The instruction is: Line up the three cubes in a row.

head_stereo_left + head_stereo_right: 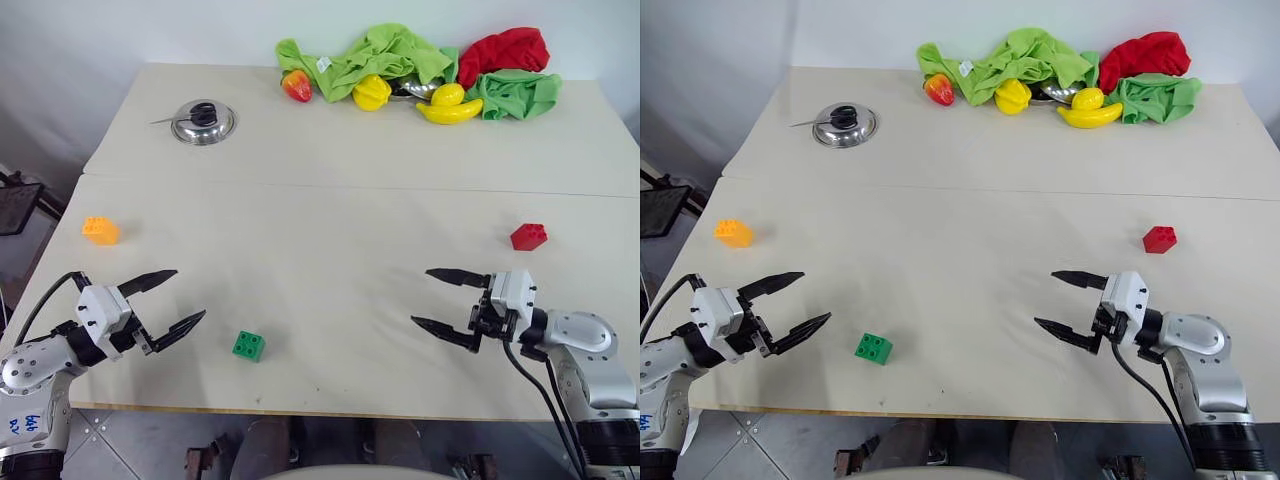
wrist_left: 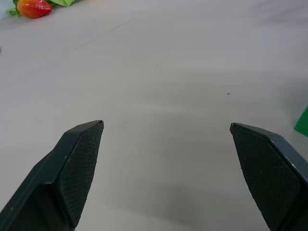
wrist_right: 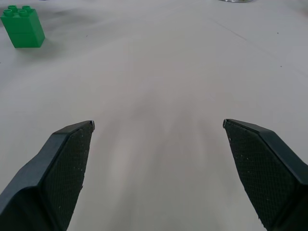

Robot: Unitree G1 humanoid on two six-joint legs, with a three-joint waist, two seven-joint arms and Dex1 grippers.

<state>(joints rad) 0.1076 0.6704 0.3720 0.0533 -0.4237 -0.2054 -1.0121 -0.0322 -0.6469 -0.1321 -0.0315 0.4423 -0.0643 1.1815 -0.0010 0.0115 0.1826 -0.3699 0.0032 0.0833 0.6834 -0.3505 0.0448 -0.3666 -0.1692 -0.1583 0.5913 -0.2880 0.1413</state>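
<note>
The three cubes lie scattered over the pale table [image 1: 330, 200], well apart from one another, so no row has been formed. Taking the green cube [image 1: 249, 345] as the landmark, it sits near the table's front edge, left of the middle, studs up. The orange cube [image 1: 100, 230] lies well off to the green cube's left and farther back, close to the table's left edge. The red cube [image 1: 528, 236] lies far to the green cube's right and also farther back, near the right edge. The left gripper [image 1: 177, 300] hovers just left of the green cube, apart from it, with its two black fingers spread wide and nothing between them. The right gripper [image 1: 438, 298] hovers well to the right of the green cube, pointing toward it, fingers likewise spread wide and empty; the red cube is behind and to the right of it. Far behind the green cube, a metal lid [image 1: 203, 122] rests on the table, and toy fruits [image 1: 448, 105] lie among green and red cloths [image 1: 385, 55] at the back edge
</note>
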